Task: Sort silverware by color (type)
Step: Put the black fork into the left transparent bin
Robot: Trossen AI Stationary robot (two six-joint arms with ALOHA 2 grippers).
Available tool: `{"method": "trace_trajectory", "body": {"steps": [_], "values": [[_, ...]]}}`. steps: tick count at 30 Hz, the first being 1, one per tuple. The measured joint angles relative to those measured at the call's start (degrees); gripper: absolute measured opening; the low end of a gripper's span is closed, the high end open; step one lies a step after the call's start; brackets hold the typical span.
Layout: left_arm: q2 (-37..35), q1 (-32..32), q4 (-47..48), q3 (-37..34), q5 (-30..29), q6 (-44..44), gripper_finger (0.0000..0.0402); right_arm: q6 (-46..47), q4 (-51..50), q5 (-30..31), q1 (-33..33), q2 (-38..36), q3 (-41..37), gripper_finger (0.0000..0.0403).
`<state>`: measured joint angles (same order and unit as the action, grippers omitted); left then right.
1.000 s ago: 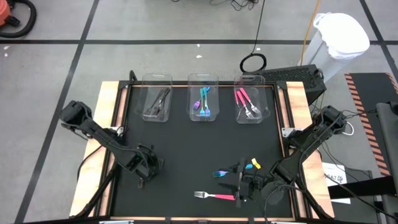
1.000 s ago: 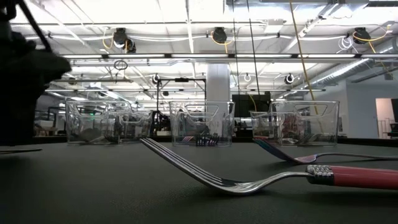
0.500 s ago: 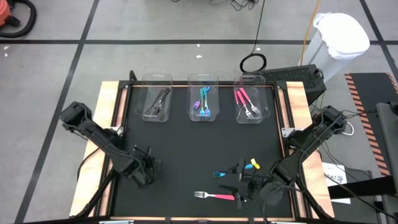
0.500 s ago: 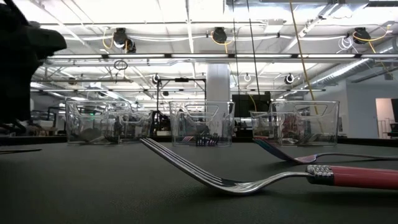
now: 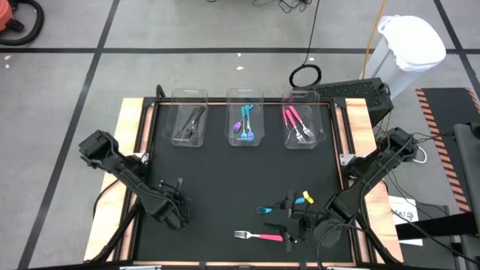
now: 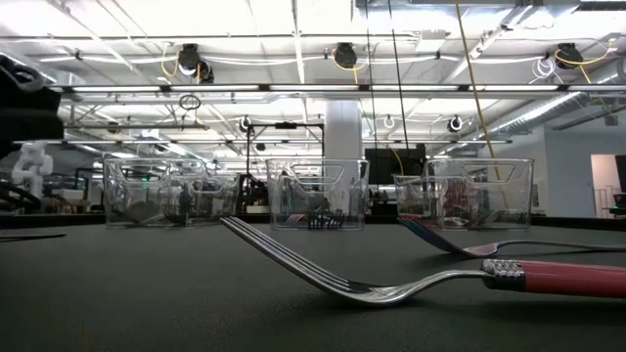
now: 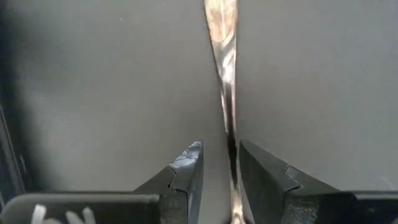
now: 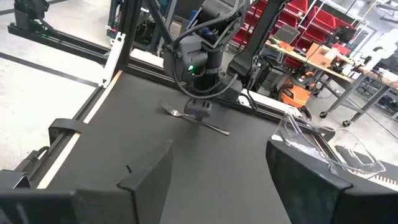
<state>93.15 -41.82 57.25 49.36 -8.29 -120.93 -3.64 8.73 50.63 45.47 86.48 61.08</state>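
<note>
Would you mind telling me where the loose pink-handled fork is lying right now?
In the high view the pink-handled fork lies flat near the table's front edge, right of centre, beside the right gripper and just below the blue fork.
</note>
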Motion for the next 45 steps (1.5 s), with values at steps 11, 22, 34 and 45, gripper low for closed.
{"method": "trace_trajectory", "body": {"steps": [11, 22, 34, 45], "values": [[2.29, -0.04, -1.23, 0.00, 0.58, 3.22, 0.0107, 0.00, 0.00, 0.00, 0.00, 0.00, 0.01, 0.0251], [2.29, -0.13, -6.64, -0.02, -2.40, 5.38, 0.0067, 0.00, 0.00, 0.00, 0.00, 0.00, 0.00, 0.0251], [2.39, 0.14, -7.35, 0.02, -7.54, 10.62, 0.0007, 0.96, 0.02, 0.00, -0.02, 0.00, 0.00, 0.0251], [-0.59, 1.32, -4.40, 0.70, -18.02, 13.54, 0.0004, 10.78, 4.93, 0.04, -4.83, 4.63, 0.00, 0.0251]]}}
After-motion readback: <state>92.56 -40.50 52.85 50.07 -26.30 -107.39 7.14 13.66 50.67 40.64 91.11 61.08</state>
